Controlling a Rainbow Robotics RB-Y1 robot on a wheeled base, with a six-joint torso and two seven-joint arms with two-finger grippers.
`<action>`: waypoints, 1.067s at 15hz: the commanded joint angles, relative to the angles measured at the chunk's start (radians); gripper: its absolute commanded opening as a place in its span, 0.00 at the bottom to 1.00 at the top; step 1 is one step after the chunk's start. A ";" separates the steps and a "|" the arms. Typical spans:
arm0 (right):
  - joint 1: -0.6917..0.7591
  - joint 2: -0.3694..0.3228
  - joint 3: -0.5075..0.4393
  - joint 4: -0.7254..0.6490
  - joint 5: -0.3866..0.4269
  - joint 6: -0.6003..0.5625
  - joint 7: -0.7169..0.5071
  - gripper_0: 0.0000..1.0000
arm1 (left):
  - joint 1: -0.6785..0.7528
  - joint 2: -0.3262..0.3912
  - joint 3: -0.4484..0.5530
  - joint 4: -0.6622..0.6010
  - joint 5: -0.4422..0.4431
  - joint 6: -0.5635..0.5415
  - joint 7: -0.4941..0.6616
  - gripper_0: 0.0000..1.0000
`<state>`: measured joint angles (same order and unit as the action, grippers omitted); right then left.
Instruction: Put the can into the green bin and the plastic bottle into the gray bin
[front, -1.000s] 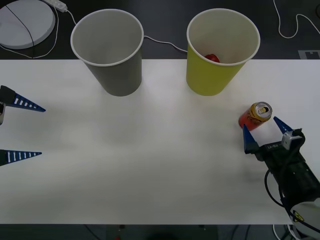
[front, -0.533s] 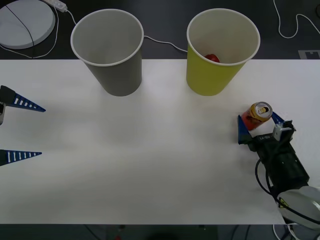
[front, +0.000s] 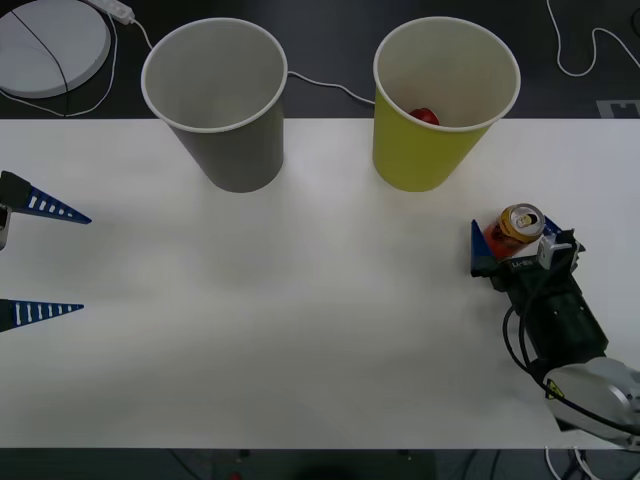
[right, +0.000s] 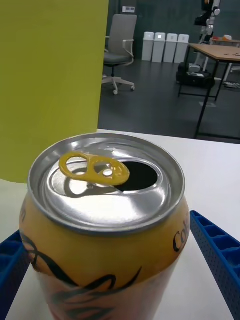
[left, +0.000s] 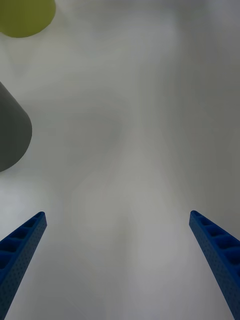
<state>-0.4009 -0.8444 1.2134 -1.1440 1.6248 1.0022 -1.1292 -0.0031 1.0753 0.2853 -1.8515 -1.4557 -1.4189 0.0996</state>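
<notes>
Advancing since a second ago, the right hand now straddles the can, fingers spread, unclenched; closing comes next.

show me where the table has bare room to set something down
The widest bare patch is the table centre, bordered by the gray bin, green bin, left gripper and right gripper. It is crowded around the can.

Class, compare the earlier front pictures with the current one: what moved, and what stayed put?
The right gripper advanced toward the can until its open fingers flank it; no grasp is visible. The can, green bin, gray bin and the left gripper stayed unmoved.
</notes>
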 joint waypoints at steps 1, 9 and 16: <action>-0.012 0.008 0.000 0.009 -0.010 -0.010 0.005 1.00 | 0.000 0.000 0.000 0.000 0.000 0.000 0.000 1.00; -0.015 0.007 0.000 0.010 -0.013 -0.017 0.008 0.00 | 0.000 0.000 0.000 0.000 0.000 0.000 0.000 1.00; 0.000 -0.084 -0.002 -0.102 -0.013 -0.070 0.011 0.00 | 0.000 0.000 0.000 0.000 0.000 0.000 0.000 1.00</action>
<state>-0.4071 -0.9038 1.2123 -1.2129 1.6130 0.9478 -1.1186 -0.0031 1.0753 0.2853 -1.8515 -1.4557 -1.4189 0.0998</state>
